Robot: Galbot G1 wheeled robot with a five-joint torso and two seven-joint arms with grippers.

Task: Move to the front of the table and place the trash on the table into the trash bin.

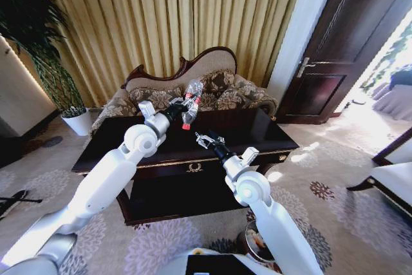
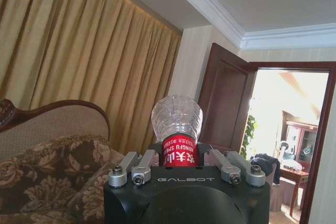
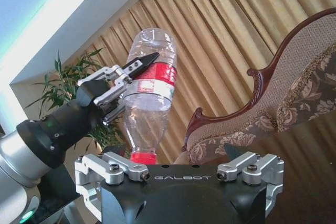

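Clear plastic bottle, red cap and label, clamped in left gripper above dark glossy wooden table. Right gripper open, empty. Drop into dark round bin remains.

Blown-out daylight through the doorway, glare on the glossy table, fisheye-bent edges.

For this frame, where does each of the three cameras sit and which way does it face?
Head view: on the robot's head, looking forward and down at the table; both arms show, left tool shut on the plastic bottle, right tool over the table.
Left wrist view: on the left wrist, facing curtains and door past its own tool.
Right wrist view: on the right wrist, facing the left tool across its own tool.
Shared: all three show the bottle.
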